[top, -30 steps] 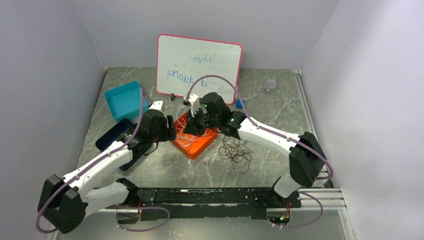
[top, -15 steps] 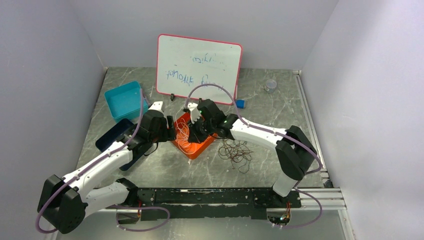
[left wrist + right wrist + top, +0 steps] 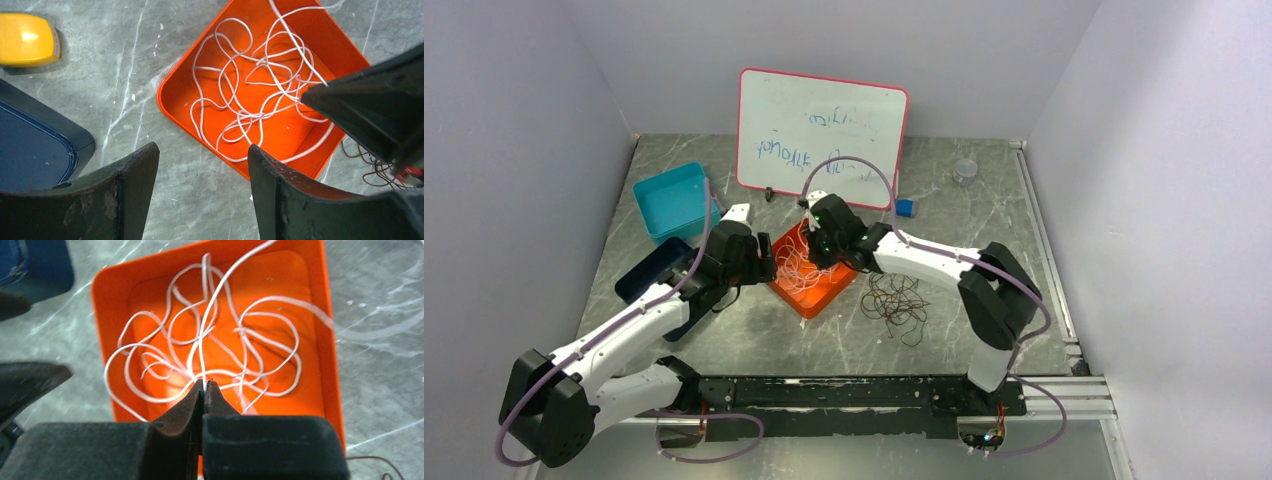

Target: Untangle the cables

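As I look through the wrist cameras, the right claw [image 3: 204, 385] is pressed together on one strand of the white cable [image 3: 242, 332], with no gap between its tips. From the tips this strand goes across the tray [image 3: 107, 315] toward the far rim and out of the picture. Most other loops of the white cable lie inside this orange tray and cross each other many times; I cannot tell if they are knotted. The left claw [image 3: 202, 150] stands apart and holds nothing. It hangs over the table [image 3: 754, 335] at the left corner of the tray, and between its fingers I see the tray rim and bare table. The brown cables [image 3: 896, 303] lie in a loose heap on the table, just beside the tray on its right side, apart from the white cable as far as I can see. Left of the tray are a dark lid [image 3: 639, 278] and a teal box [image 3: 669, 198], and a small yellow thing [image 3: 27, 39] lies near the lid. A whiteboard [image 3: 822, 137] stands at the back of the table.
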